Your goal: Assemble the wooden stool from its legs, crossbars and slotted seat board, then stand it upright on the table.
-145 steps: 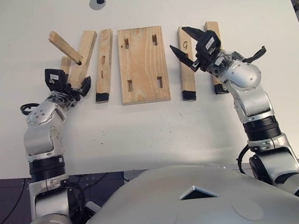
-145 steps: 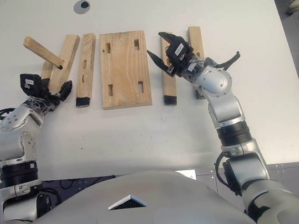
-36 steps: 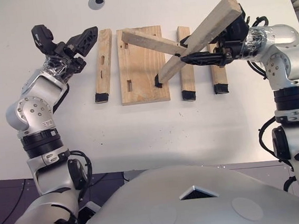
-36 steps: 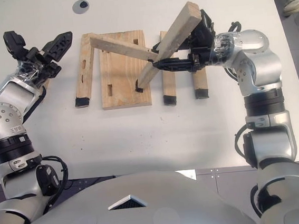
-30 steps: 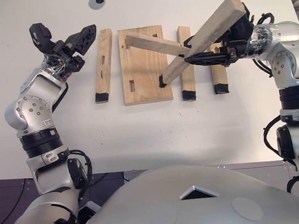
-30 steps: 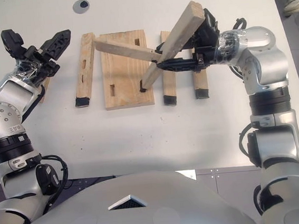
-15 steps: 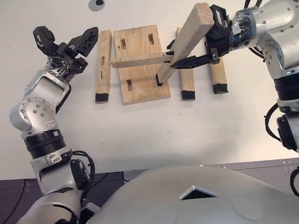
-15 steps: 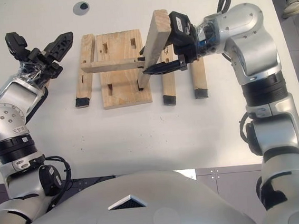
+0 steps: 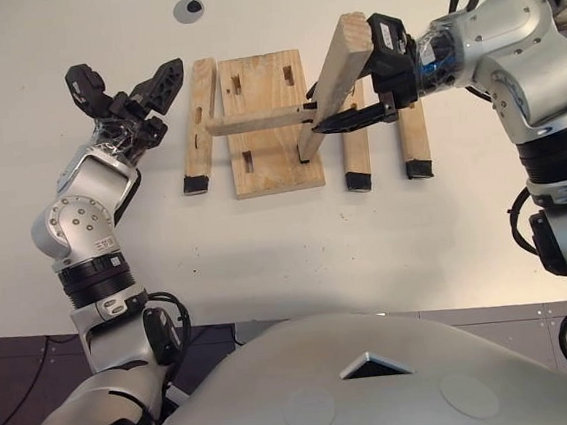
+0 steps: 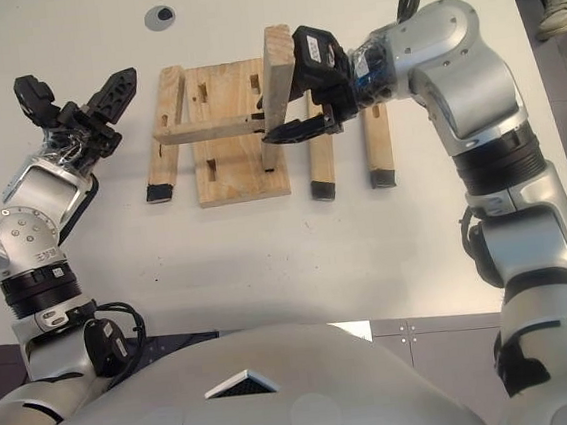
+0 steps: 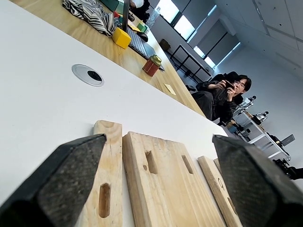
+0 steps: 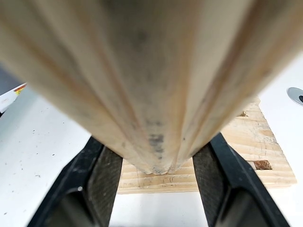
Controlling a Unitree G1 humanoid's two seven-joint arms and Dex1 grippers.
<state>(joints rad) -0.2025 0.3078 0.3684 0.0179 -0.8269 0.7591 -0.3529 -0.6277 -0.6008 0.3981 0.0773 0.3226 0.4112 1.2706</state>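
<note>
White table [image 9: 267, 244] with stool parts laid in a row, one leg raised.
Three flat legs [image 9: 197, 120] are laid alongside the board [image 9: 269, 164], one on its left and two on its right. The held leg [image 9: 341, 56] is clamped, tilted, in the right gripper [image 9: 347, 116], with its lower end by the board's near right slot and a crossbar [image 9: 255, 122] projecting leftward. The left gripper [image 9: 122, 82] is held spread wide and empty beside the left leg. A grommet [image 9: 187, 9] is set farthest back.
</note>
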